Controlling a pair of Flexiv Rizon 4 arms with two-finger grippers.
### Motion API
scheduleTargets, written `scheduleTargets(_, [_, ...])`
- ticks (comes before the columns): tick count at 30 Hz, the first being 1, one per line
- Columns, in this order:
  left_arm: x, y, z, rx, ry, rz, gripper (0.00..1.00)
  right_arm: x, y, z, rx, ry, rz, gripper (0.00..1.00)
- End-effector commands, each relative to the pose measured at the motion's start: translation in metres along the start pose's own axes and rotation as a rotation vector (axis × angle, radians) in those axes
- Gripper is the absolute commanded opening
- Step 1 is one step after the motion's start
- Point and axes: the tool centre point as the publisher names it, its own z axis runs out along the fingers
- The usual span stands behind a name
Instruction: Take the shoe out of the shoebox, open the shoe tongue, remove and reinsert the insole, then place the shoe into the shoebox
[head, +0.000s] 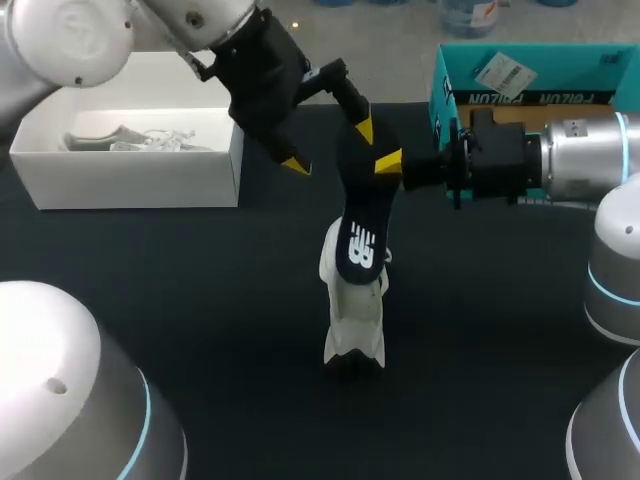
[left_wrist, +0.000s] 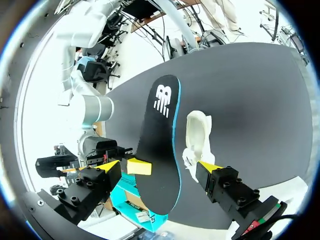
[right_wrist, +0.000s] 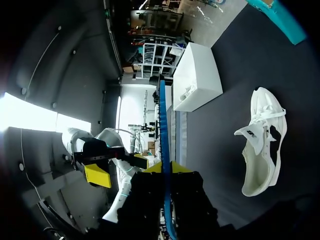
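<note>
My right gripper (head: 389, 163) is shut on the toe end of a dark navy insole (head: 360, 220), held above the table with its logo end hanging down over the white shoe (head: 352, 310). The shoe lies on the black table, tongue pulled up. In the right wrist view the insole (right_wrist: 164, 140) shows edge-on between the right gripper's (right_wrist: 165, 168) yellow tips, with the shoe (right_wrist: 262, 145) off to one side. My left gripper (head: 328, 145) is open wide around the held end of the insole (left_wrist: 160, 145). Its fingers (left_wrist: 110, 166) stand apart from the insole on both sides, and the shoe (left_wrist: 197, 132) lies beyond.
A white shoebox (head: 130, 178) stands at the back left with another white shoe (head: 125, 138) inside. A teal box (head: 530, 75) sits at the back right behind my right arm. Black tabletop (head: 200, 300) surrounds the shoe.
</note>
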Motion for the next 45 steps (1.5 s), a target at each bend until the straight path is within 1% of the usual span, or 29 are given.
scheduleTargets(1, [0.016,0.000,0.007,-0.065,-0.520,-0.001,1.00,0.002,-0.002,-0.001,-0.003,0.017,-0.007,0.00])
scheduleTargets(2, [0.015,0.002,0.008,-0.087,-0.554,0.001,1.00,0.003,-0.002,-0.002,-0.004,0.020,-0.007,0.00])
scheduleTargets(4, [0.014,0.004,0.009,-0.097,-0.602,0.001,1.00,0.003,-0.002,-0.002,-0.010,0.033,-0.005,0.00])
scheduleTargets(6, [0.012,0.006,0.011,-0.118,-0.641,0.007,0.82,0.004,-0.001,-0.004,-0.016,0.094,-0.006,0.00])
scheduleTargets(7, [0.012,0.007,0.013,-0.126,-0.670,0.020,0.76,0.005,-0.001,-0.005,-0.019,0.124,-0.008,0.00])
scheduleTargets(9, [0.012,0.007,0.017,-0.138,-0.687,0.037,0.77,0.006,0.000,-0.006,-0.026,0.161,-0.008,0.00])
scheduleTargets(11, [0.011,0.008,0.019,-0.162,-0.708,0.053,0.74,0.008,0.000,-0.008,-0.032,0.166,-0.009,0.00])
scheduleTargets(13, [0.010,0.008,0.021,-0.180,-0.731,0.053,0.59,0.010,0.002,-0.009,-0.039,0.161,-0.009,0.00])
scheduleTargets(14, [0.010,0.009,0.023,-0.178,-0.727,0.053,0.63,0.011,0.002,-0.009,-0.040,0.162,-0.009,0.00])
scheduleTargets(15, [0.011,0.009,0.024,-0.184,-0.730,0.055,0.73,0.012,0.002,-0.010,-0.041,0.161,-0.010,0.00])
scheduleTargets(16, [0.011,0.010,0.025,-0.192,-0.732,0.055,0.79,0.012,0.003,-0.010,-0.042,0.161,-0.010,0.00])
scheduleTargets(17, [0.010,0.011,0.026,-0.203,-0.740,0.059,0.73,0.013,0.003,-0.010,-0.042,0.159,-0.011,0.00])
scheduleTargets(20, [0.008,0.013,0.029,-0.239,-0.759,0.070,0.49,0.014,0.004,-0.008,-0.041,0.157,-0.011,0.00])
scheduleTargets(21, [0.007,0.013,0.031,-0.243,-0.764,0.070,0.45,0.014,0.004,-0.008,-0.038,0.158,-0.011,0.00])
scheduleTargets(22, [0.006,0.013,0.032,-0.262,-0.771,0.079,0.44,0.014,0.005,-0.007,-0.035,0.158,-0.011,0.00])
scheduleTargets(23, [0.005,0.014,0.033,-0.278,-0.782,0.079,0.44,0.015,0.005,-0.006,-0.033,0.159,-0.011,0.00])
scheduleTargets(25, [0.001,0.015,0.035,-0.297,-0.807,0.089,0.41,0.015,0.006,-0.004,-0.027,0.160,-0.010,0.00])
scheduleTargets(26, [-0.001,0.015,0.037,-0.300,-0.815,0.088,0.39,0.015,0.006,-0.003,-0.022,0.161,-0.009,0.00])
scheduleTargets(30, [-0.005,0.014,0.041,-0.296,-0.817,0.081,0.40,0.014,0.007,0.000,-0.011,0.161,-0.005,0.00])
scheduleTargets(32, [-0.006,0.014,0.042,-0.302,-0.834,0.090,0.38,0.014,0.008,0.000,-0.009,0.162,-0.004,0.00])
scheduleTargets(36, [-0.009,0.014,0.043,-0.301,-0.834,0.086,0.33,0.013,0.007,0.001,-0.007,0.163,-0.002,0.00])
scheduleTargets(38, [-0.009,0.014,0.044,-0.303,-0.836,0.085,0.32,0.012,0.006,0.000,-0.008,0.165,0.000,0.00])
scheduleTargets(40, [-0.008,0.014,0.045,-0.302,-0.834,0.083,0.24,0.012,0.005,0.000,-0.010,0.167,0.000,0.00])
scheduleTargets(41, [-0.008,0.014,0.046,-0.302,-0.835,0.084,0.22,0.012,0.004,-0.001,-0.011,0.168,-0.001,0.00])
scheduleTargets(42, [-0.007,0.013,0.046,-0.300,-0.831,0.081,0.17,0.012,0.004,-0.001,-0.011,0.168,-0.001,0.00])
scheduleTargets(43, [-0.007,0.013,0.047,-0.303,-0.835,0.081,0.10,0.012,0.003,-0.001,-0.012,0.169,-0.002,0.00])
scheduleTargets(44, [-0.007,0.012,0.047,-0.302,-0.835,0.081,0.00,0.012,0.003,-0.001,-0.012,0.169,-0.002,0.00])
scheduleTargets(45, [-0.008,0.012,0.048,-0.301,-0.835,0.080,0.00,0.012,0.002,-0.001,-0.012,0.170,-0.003,0.00])
